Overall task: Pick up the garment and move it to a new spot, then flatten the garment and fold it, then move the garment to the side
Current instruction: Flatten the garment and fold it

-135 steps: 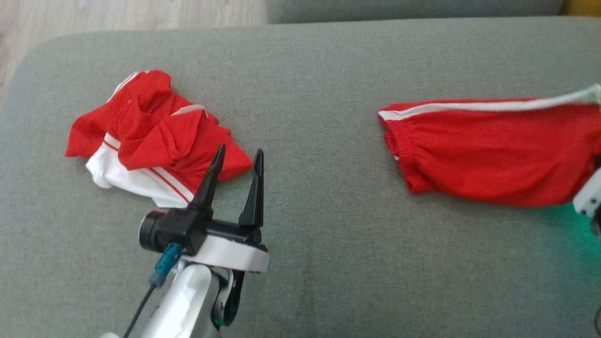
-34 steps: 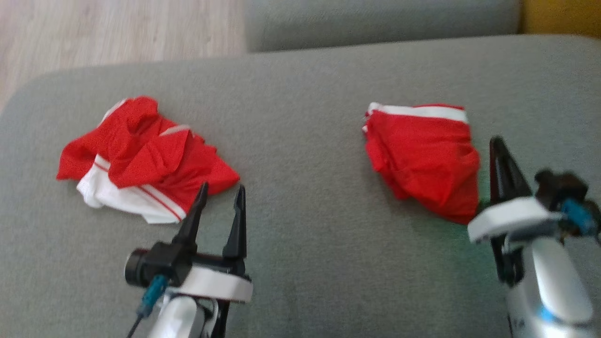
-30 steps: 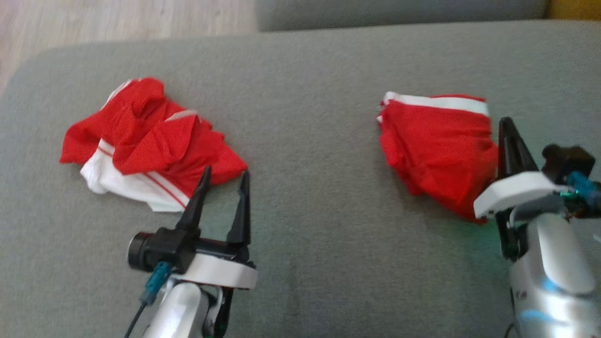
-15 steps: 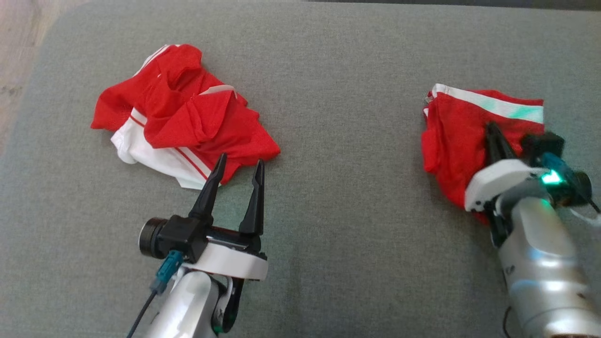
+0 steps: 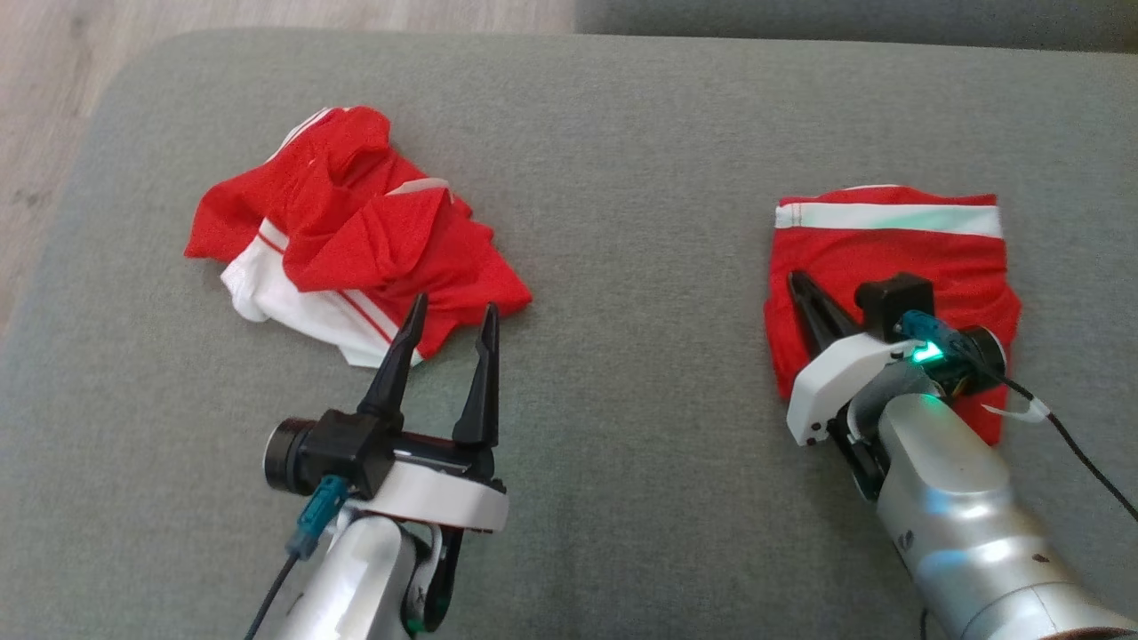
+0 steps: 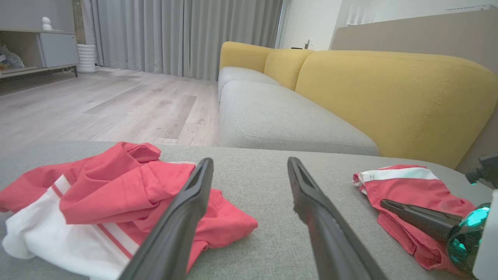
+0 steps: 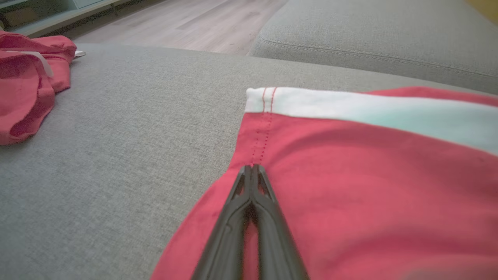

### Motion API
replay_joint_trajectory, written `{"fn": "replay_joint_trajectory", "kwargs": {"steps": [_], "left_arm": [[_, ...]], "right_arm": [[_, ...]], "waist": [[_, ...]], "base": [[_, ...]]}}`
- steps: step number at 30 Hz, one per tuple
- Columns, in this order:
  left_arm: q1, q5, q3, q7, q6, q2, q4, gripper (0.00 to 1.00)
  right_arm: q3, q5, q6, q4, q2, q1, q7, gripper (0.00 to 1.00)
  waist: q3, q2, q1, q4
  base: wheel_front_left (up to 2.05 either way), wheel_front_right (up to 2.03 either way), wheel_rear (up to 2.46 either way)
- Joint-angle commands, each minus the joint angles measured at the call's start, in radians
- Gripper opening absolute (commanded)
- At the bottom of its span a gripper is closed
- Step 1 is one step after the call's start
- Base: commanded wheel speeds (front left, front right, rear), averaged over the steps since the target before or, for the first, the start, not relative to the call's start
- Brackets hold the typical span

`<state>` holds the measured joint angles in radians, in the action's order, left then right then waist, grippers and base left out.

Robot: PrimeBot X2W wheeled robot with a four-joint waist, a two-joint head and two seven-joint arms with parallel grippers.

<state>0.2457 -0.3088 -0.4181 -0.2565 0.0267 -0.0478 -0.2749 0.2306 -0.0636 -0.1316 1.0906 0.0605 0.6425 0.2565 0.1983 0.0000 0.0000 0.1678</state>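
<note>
A folded red garment (image 5: 889, 258) with a white band along its far edge lies flat on the right of the grey cushion (image 5: 622, 178). My right gripper (image 5: 796, 280) is shut and rests on top of its left part, tips near the stitched seam (image 7: 258, 132); I see no cloth pinched between the fingers. The same garment (image 6: 404, 186) and right gripper (image 6: 385, 203) show in the left wrist view. My left gripper (image 5: 453, 304) stands open with nothing in it, just short of the near edge of a crumpled red and white garment (image 5: 356, 240).
The crumpled garment (image 6: 97, 194) takes up the cushion's left part. Wooden floor (image 5: 53, 89) lies beyond the cushion's rounded left edge. A second grey seat (image 6: 280, 120) with a yellow back (image 6: 389, 97) stands behind. Bare cushion lies between the two garments.
The red garment, long earlier, now lies as a compact square with its white band straight. My right gripper has moved from its right edge onto its left part. The left gripper has stayed put; the camera shifted.
</note>
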Motion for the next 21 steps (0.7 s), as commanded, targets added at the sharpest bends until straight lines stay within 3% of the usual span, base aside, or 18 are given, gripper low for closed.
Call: {"fn": "replay_joint_trajectory", "kwargs": {"steps": [1,4,10,13,20,21], "left_arm": [[0.021,0.001,0.037,-0.005,0.004,-0.002,0.029,1.0],[0.01,0.005,0.051,-0.005,0.003,-0.002,0.031,1.0],[-0.018,0.007,0.079,-0.005,0.004,-0.002,0.042,1.0],[-0.042,0.009,0.095,-0.005,0.004,-0.002,0.042,1.0],[-0.085,0.01,0.113,-0.005,0.003,-0.002,0.042,1.0],[-0.091,0.011,0.116,-0.005,0.002,-0.002,0.042,1.0]], "right_arm": [[0.029,-0.013,0.001,-0.013,-0.01,-0.008,0.005,0.0],[0.027,-0.04,0.001,-0.067,-0.01,-0.011,0.005,0.0],[-0.072,-0.007,0.001,-0.259,-0.002,-0.071,0.005,0.0],[-0.161,0.036,0.001,-0.402,0.007,-0.144,0.005,0.0],[-0.294,0.081,0.001,-0.607,-0.004,-0.326,0.005,0.0],[-0.306,0.08,0.001,-0.629,-0.006,-0.354,0.005,0.15]], "waist": [[-0.01,0.0,0.0,-0.012],[-0.03,0.0,0.0,-0.035],[-0.082,0.0,0.0,-0.092],[-0.118,0.0,0.0,-0.123],[-0.163,0.0,0.0,-0.153],[-0.168,0.0,0.0,-0.156]], "base": [[0.0,0.0,0.0],[0.0,0.0,0.0],[0.0,0.0,0.0],[0.0,0.0,0.0],[0.0,0.0,0.0],[0.0,0.0,0.0]]}}
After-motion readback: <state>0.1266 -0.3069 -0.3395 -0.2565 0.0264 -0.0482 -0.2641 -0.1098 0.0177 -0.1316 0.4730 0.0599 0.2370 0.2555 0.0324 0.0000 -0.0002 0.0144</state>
